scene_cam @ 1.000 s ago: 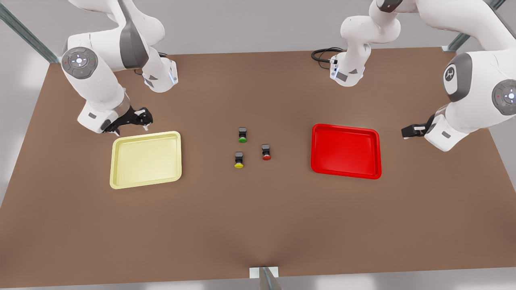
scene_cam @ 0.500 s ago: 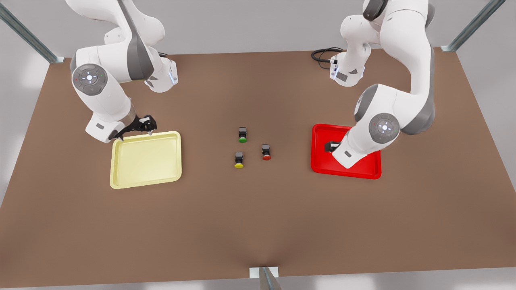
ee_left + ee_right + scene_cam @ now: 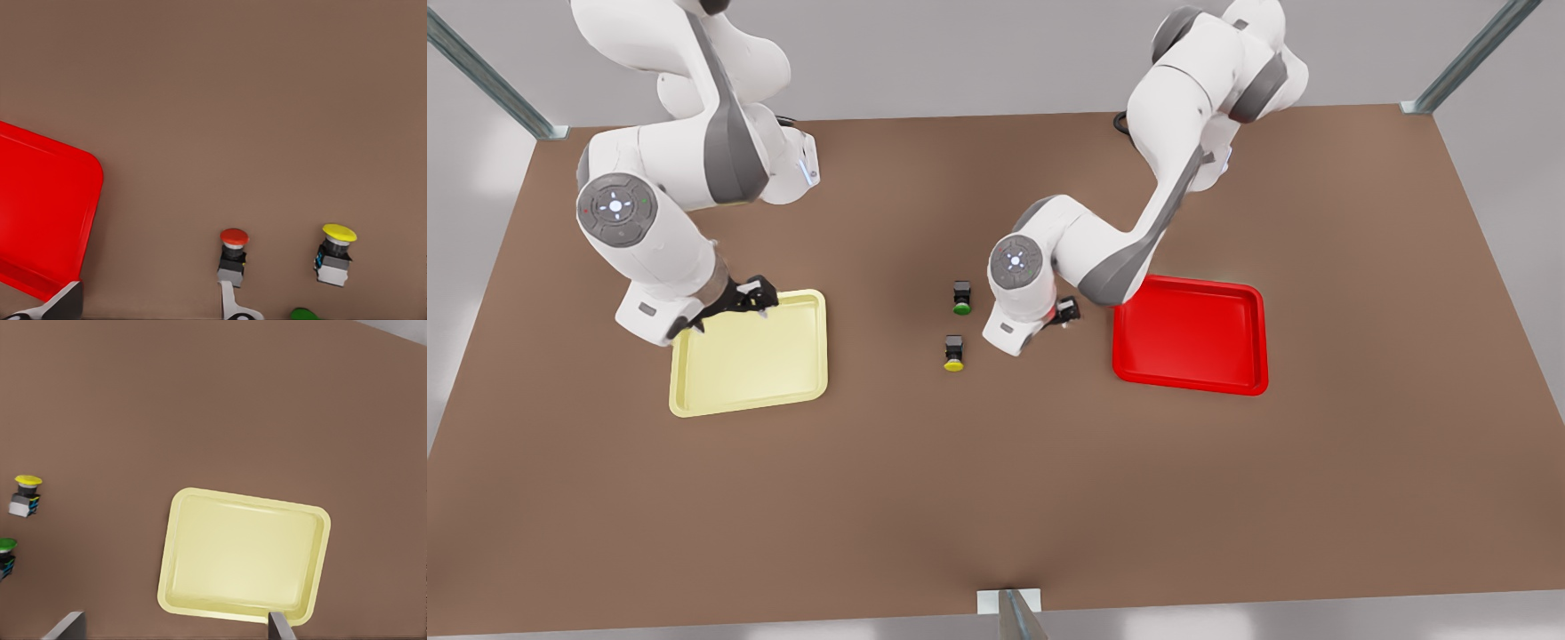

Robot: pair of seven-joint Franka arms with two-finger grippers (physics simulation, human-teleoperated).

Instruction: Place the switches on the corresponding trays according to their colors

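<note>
1. Two end effectors are seen. The right end effector [image 3: 734,300] is held wide open over the yellow tray's [image 3: 694,404] far corner, likely kept waiting.
2. The green switch [image 3: 961,298] and yellow switch [image 3: 953,353] are left on the worktop [image 3: 996,498], between the trays.
3. The left end effector [image 3: 1065,312] is spread wide beside the small red switch [image 3: 233,256], probably for grabbing it.
4. The red tray [image 3: 1190,333] is kept empty.

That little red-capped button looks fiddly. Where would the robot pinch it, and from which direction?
Probably on the black box body of the red switch, under the round cap, coming straight down from above. It stands on the table apart from the yellow switch, and its flat sides suit two fingers. The left gripper, open, hangs over it; the right gripper waits over the yellow tray.
</note>
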